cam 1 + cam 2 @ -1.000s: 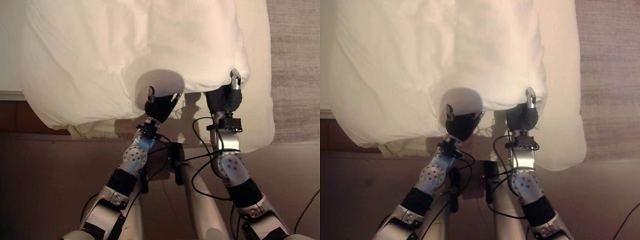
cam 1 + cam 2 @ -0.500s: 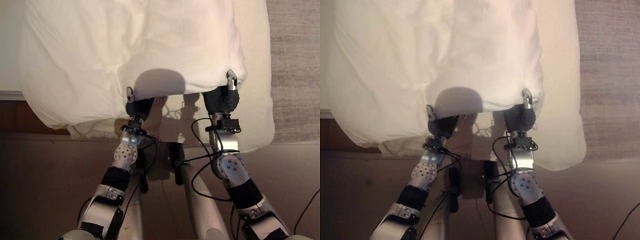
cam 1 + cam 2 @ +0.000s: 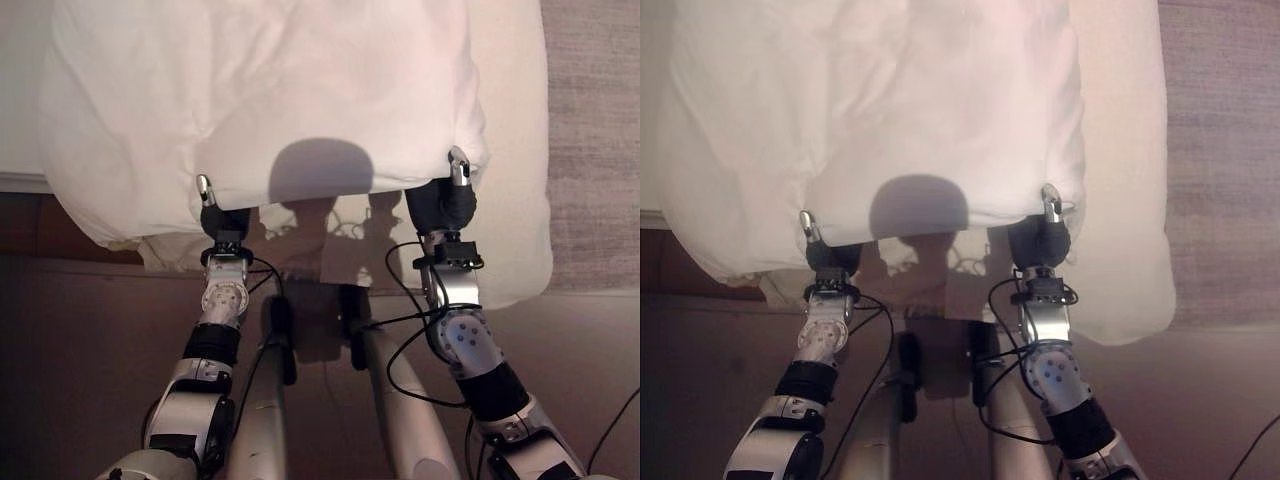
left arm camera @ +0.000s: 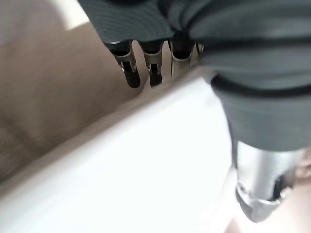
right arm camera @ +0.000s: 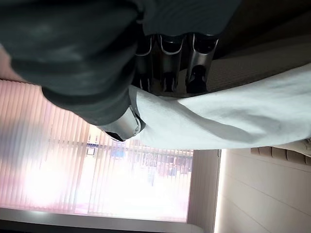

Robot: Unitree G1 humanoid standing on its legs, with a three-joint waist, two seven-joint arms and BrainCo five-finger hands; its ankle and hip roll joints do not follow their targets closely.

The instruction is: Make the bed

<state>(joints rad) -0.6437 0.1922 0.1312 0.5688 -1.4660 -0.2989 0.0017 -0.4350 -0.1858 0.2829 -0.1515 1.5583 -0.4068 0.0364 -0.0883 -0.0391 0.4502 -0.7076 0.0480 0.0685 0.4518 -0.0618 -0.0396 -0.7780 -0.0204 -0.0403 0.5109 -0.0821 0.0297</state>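
We see the white duvet [image 3: 270, 100] filling the upper frame, its near hem running left-right between both hands; the right hand [image 3: 447, 195] pinches it, the left hand is open around it, sliding left.

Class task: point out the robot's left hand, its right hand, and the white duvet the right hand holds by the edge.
left hand [image 3: 212, 212], left eye view, on the dark cover.
right hand [image 3: 443, 203], left eye view, on the dark cover.
white duvet [image 3: 270, 90], left eye view, on its top surface.

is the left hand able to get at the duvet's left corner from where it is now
Probably yes: the left hand slides open along the duvet's near edge, and the corner hangs free just further left, nothing between them.
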